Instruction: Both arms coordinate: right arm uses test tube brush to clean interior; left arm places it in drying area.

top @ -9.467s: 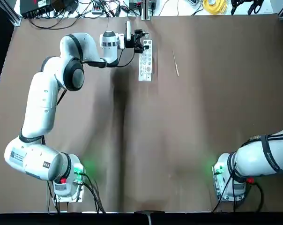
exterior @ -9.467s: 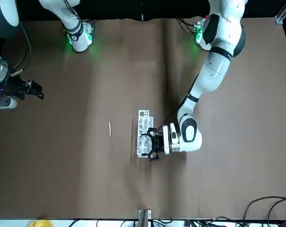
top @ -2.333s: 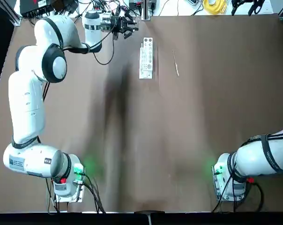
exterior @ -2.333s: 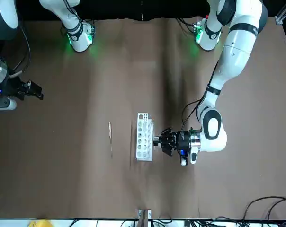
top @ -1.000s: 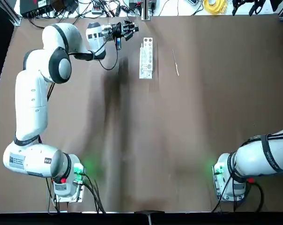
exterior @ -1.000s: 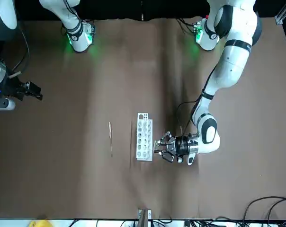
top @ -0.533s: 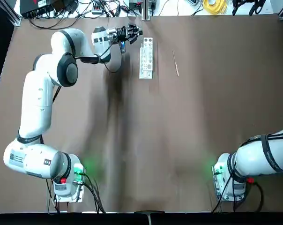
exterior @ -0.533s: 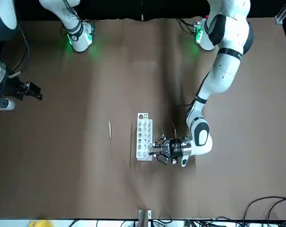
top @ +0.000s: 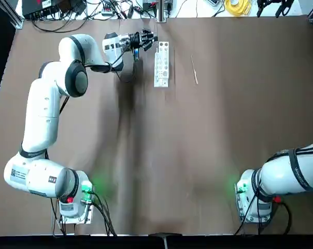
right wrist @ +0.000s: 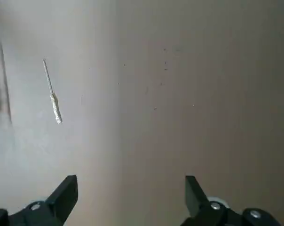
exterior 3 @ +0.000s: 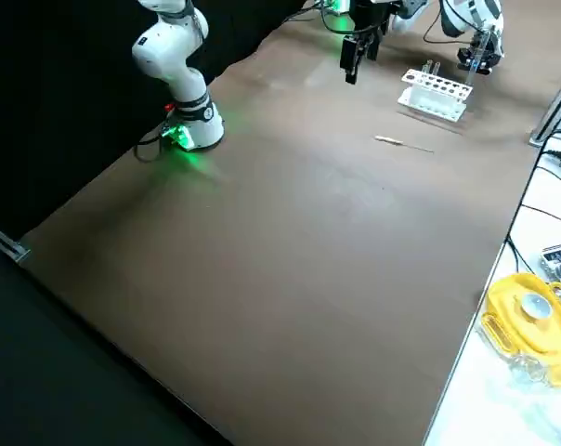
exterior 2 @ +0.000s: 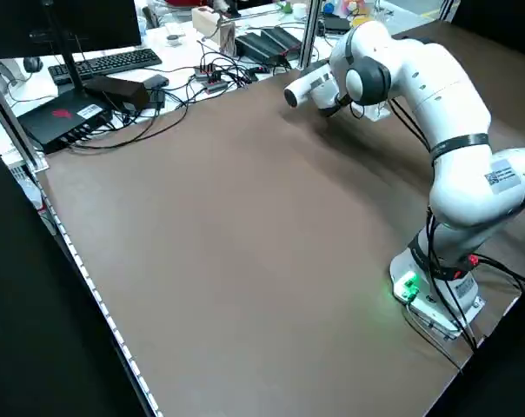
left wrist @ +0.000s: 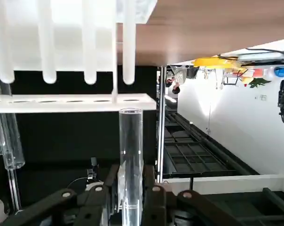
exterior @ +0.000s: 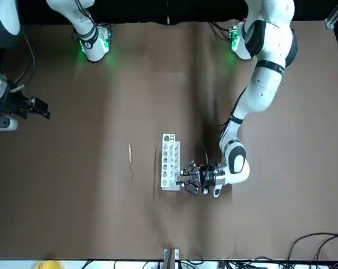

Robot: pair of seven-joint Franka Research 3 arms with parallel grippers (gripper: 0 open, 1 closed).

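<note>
The drying area is a small white rack (top: 161, 65) lying near the table's far edge. My left gripper (top: 146, 37) lies level just left of the rack's far end, shut on a clear test tube (left wrist: 131, 155). In the left wrist view the tube's open mouth sits just short of the rack's plate (left wrist: 71, 101), where other tubes hang. The test tube brush (top: 195, 70), a thin pale stick, lies on the table right of the rack. My right gripper (exterior: 40, 109) hovers open with nothing in it, far from the rack, with the brush (right wrist: 52, 96) in its wrist view.
Cables, boxes and a yellow object (top: 238, 6) line the far edge beyond the brown table. A metal post (top: 160, 10) stands just behind the rack. A keyboard and black devices (exterior 2: 97, 78) lie on the desk past the table's far end.
Over the last second my left gripper has swung right and closed in on the rack's far end, still holding the tube. The right arm, rack and brush have not moved.
</note>
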